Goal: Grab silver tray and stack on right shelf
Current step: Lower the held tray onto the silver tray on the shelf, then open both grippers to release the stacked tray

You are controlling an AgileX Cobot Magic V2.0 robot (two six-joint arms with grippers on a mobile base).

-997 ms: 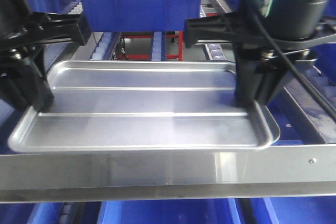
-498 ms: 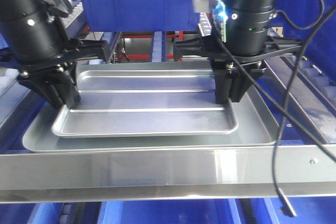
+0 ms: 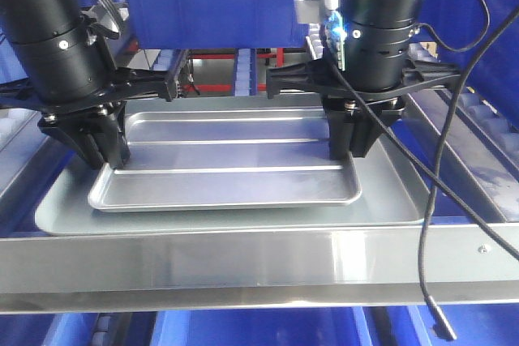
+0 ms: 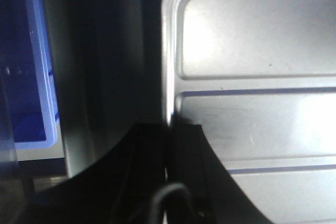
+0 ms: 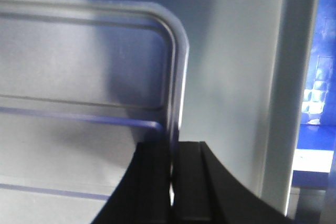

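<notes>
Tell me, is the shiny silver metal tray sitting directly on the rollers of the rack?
No, the shiny silver metal tray lies inside a larger dull grey tray, which surrounds it.

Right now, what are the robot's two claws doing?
Left gripper: shut on the shiny silver ridged metal tray's left rim.
Right gripper: shut on its right rim.

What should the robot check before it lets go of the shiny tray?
1. Left gripper clamped on the silver tray's short rim: ok, the wrist view shows the rim between the fingers.
2. Right gripper clamped on the opposite rim: ok.
3. Silver tray over the larger grey tray, inside its edges: ok.
4. Tray level: ok, no obvious tilt.
5. Tray fully resting on the grey tray: cannot tell; no view shows its underside.
6. Black cable clear of the trays: ok, it hangs in front of the front bar.
</notes>
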